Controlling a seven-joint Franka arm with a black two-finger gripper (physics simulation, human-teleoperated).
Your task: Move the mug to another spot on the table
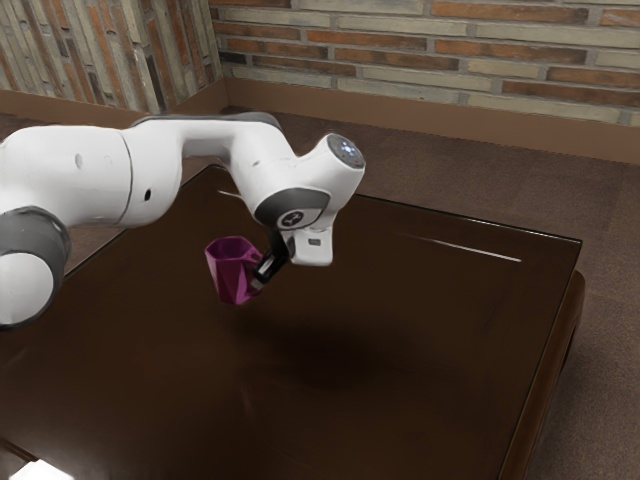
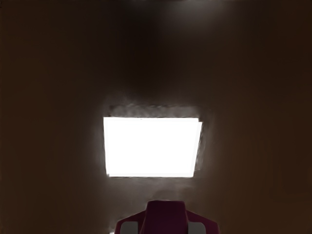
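Ext. view, from its left: white-and-grey robot arm [image 1: 90, 190] comes in from the left edge and bends down over the dark brown glossy wooden surface [image 1: 450, 330]. Next along, the magenta faceted mug [image 1: 230, 268] hangs clear of the surface, a bit left of centre in the view, tilted w/ its open mouth up and toward the exterior view's left. Just at its right side, the black two-finger pincer [image 1: 260, 280] is closed down narrow on the mug's wall and carries it; fingers slant down from the white hand toward the mug's lower part. Below and to the right of the mug, a soft dark shadow [image 1: 325, 360] lies on the surface, apart from the mug itself. Further right the surface runs to its far edge and corner, w/ brown floor [image 1: 480, 170] beyond and a red-and-tan brick wall [image 1: 450, 40] across the bkgd.

Wrist view: the dark surface [image 2: 48, 97] lies under the hand, w/ a bright white rectangular reflection [image 2: 152, 147] on it. Part of the magenta mug [image 2: 165, 217] shows blurred right under the hand, nearer the camera than the reflection.
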